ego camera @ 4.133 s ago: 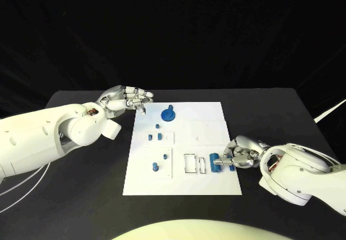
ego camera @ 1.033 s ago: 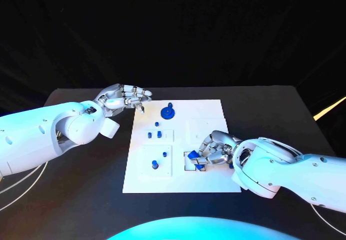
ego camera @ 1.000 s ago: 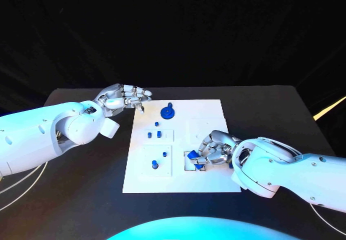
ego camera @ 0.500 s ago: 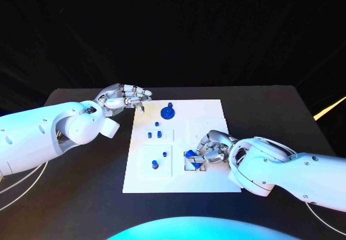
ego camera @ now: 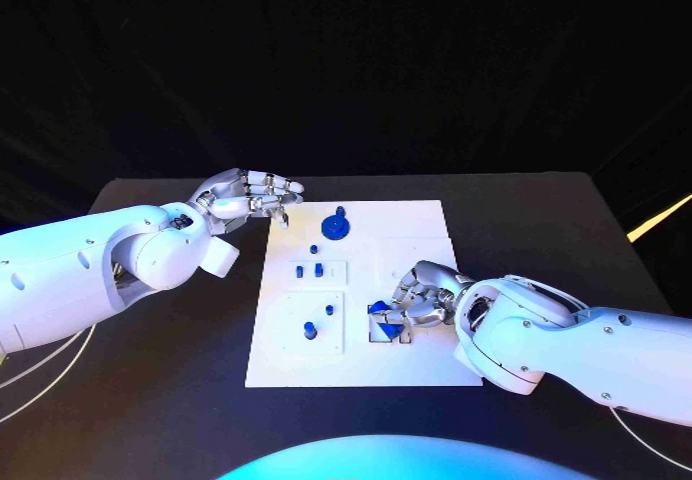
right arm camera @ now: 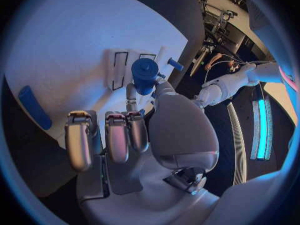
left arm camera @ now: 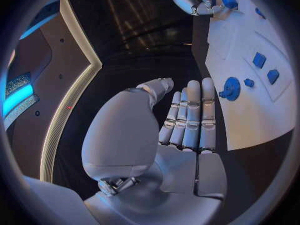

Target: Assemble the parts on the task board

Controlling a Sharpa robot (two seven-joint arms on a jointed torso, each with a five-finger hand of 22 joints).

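Left hand (ego camera: 248, 195) sits off the task board (ego camera: 418, 225) at its 10 o'clock corner, over the black table (ego camera: 173, 350). Hand partly open, fingers nearly straight, nothing in them; left wrist view (left arm camera: 181, 130) shows them lying side by side, touching nothing. Same pose as 4 s ago.

On the board, left to right: two small blue parts (ego camera: 309, 270) in the upper-left inset plate, one single peg (ego camera: 315, 248) just at 12 o'clock of it, two more pegs (ego camera: 319, 320) in the lower-left plate. Blue gear-like disc (ego camera: 336, 227) near the board's 12 o'clock edge; it also shows in the left wrist view (left arm camera: 231, 88).

Right hand (ego camera: 418, 300) is over the slotted plate at the board's 5 o'clock area, fingers closed round a blue cylindrical part (ego camera: 385, 315). Right wrist view: the part (right arm camera: 144, 74) is pinched between thumb and a finger, just over the rectangular slots (right arm camera: 120, 63). Whether its tip touches a slot or is apart: cannot tell, the hand covers it. A flat blue piece (right arm camera: 34, 106) lies on the board well apart from the hand; in the head view the right arm hides it.

Versus 4 s ago: the right hand was at the board's 4 o'clock edge by the row of blue parts there; now further in over the slots. In the last half second it has barely shifted.
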